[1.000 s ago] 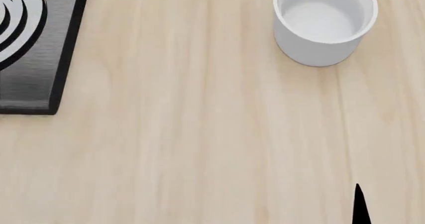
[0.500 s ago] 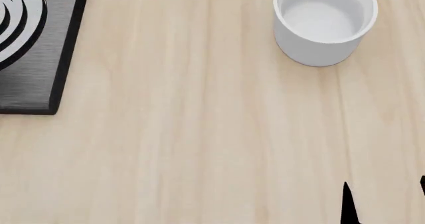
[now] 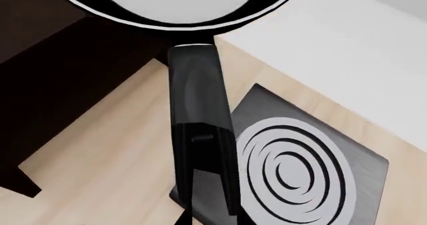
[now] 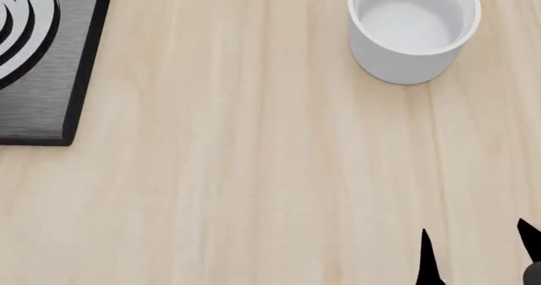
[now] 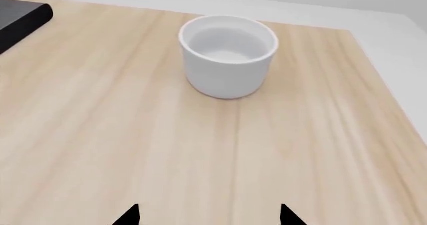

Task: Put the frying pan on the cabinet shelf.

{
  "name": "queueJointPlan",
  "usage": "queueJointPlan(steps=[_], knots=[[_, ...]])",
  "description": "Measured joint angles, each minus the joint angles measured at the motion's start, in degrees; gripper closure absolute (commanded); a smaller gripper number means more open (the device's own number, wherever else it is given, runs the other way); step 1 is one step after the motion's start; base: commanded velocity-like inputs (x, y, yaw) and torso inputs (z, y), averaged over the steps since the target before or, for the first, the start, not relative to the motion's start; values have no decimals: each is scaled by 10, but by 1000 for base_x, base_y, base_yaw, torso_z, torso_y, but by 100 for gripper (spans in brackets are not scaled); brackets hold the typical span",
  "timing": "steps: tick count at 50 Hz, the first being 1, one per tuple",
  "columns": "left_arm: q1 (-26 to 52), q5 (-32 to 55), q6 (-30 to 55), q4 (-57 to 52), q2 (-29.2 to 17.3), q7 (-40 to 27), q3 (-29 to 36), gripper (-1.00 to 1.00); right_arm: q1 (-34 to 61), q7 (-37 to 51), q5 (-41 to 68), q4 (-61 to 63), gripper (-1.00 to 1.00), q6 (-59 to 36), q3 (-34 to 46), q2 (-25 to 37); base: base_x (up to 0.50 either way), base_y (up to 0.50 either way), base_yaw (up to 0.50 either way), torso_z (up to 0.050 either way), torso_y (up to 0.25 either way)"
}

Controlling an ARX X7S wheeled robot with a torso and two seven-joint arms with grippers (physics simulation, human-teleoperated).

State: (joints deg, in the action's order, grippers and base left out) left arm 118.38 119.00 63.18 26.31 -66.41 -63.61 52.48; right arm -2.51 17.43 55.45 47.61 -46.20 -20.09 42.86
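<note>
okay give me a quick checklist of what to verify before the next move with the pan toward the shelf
1. Pan held up off the counter: ok.
2. Left pincer's grip on the handle: cannot tell, the fingers are not visible.
3. Shelf in sight for placing: cannot tell, only a dark edge shows in the left wrist view.
4. Right pincer open and holding nothing: ok.
5. Cup upright, apart from the right pincer: ok.
</note>
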Motion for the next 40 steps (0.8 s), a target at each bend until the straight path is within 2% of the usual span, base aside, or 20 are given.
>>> queueJointPlan(steps=[11, 27, 40], knots=[[15, -42, 1, 56, 6, 9, 6, 100, 22, 7, 4, -1, -100, -8, 19, 2, 0, 0, -1, 0, 2], [-59, -53, -57, 76, -4, 36, 11, 100, 38, 26, 20, 4, -100, -21, 25, 8, 0, 0, 0, 1, 2], [-64, -82, -75, 115, 2, 56, 17, 100, 40, 49, 31, 14, -100, -30, 27, 5, 0, 0, 0, 1, 2]])
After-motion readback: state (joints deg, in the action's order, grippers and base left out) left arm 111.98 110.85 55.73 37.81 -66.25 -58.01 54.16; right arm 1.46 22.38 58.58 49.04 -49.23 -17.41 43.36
